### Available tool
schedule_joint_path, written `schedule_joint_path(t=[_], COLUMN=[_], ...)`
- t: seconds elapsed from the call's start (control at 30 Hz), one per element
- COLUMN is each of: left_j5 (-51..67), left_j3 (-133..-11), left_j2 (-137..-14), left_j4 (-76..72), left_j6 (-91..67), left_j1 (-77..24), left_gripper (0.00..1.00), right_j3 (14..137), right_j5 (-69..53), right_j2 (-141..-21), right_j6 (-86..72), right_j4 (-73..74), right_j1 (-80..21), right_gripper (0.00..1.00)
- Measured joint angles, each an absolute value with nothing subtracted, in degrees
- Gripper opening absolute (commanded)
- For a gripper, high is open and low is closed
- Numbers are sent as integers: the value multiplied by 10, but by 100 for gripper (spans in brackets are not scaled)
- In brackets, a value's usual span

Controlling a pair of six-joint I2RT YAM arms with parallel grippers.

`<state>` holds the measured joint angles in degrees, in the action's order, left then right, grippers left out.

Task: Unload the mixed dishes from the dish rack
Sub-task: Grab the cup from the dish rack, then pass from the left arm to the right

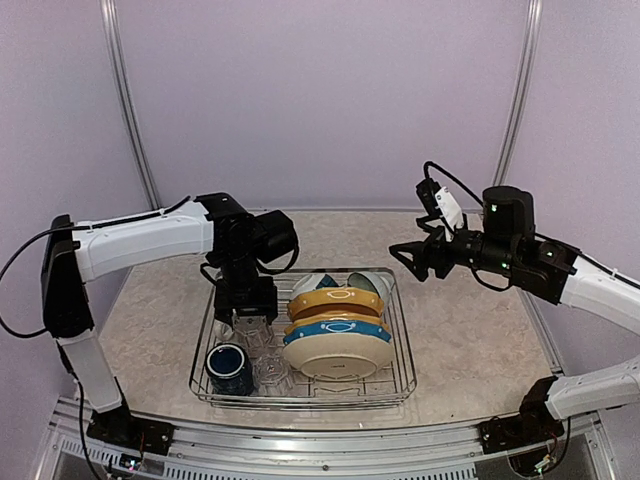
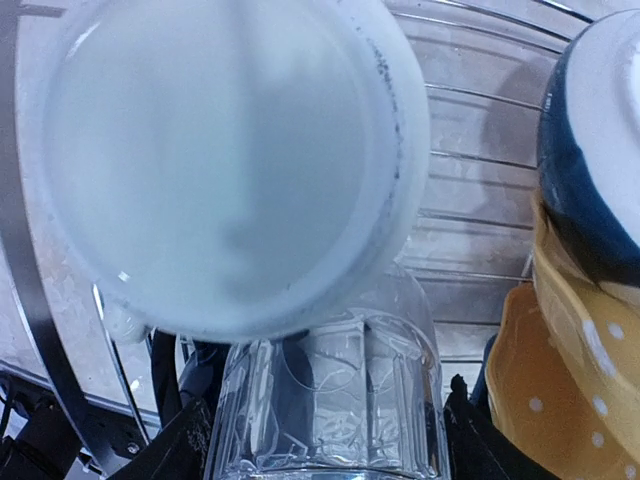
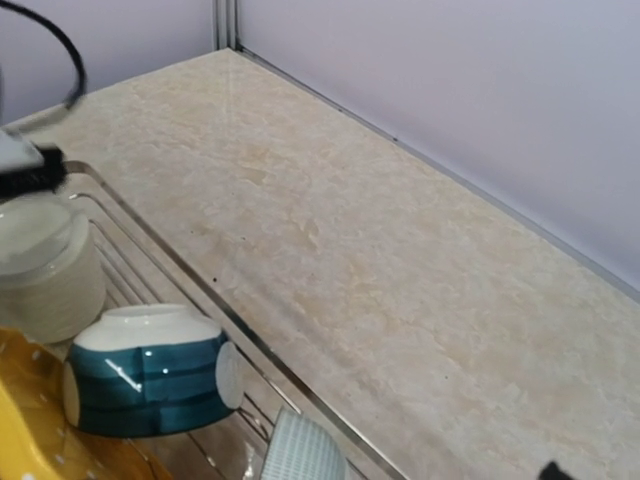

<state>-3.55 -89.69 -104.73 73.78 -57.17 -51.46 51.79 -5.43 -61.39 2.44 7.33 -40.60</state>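
Clear ribbed glass tumbler (image 2: 330, 400) sits between the black fingers (image 2: 185, 440) of my left gripper (image 2: 330, 445), which straddle it partly spread; whether the pads press the glass I cannot tell. Just beside it is a round cream mug (image 2: 220, 160), and beside them lean a blue-rimmed round plate (image 2: 580, 200) and a mustard yellow round plate (image 2: 560, 400). All are inside the large silver wire dish rack (image 1: 400, 380), with a navy mug (image 1: 230, 368) at its near left corner. My right gripper (image 1: 408, 257) hangs wide apart and empty above the beige marbled table (image 3: 350, 250) by the rack's far right corner.
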Motion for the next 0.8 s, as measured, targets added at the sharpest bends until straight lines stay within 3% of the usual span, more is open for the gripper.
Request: schedule_joint_path(t=[0.27, 0.47, 0.67, 0.8], left_j5=[-13, 67, 207, 285], left_j3=[-892, -836, -753, -689], left_j2=[-892, -718, -553, -525], left_j4=[739, 673, 477, 291], left_j6=[-552, -505, -473, -488], left_j1=[-503, -410, -326, -309], left_gripper=[42, 41, 41, 40], right_j3=[533, 545, 546, 546], right_j5=[-45, -62, -96, -159], right_j2=[-647, -674, -682, -708], right_j6=[-13, -72, -159, -230], right_j4=[63, 39, -22, -105], right_j1=[-406, -406, -406, -406], right_gripper=[98, 100, 100, 97])
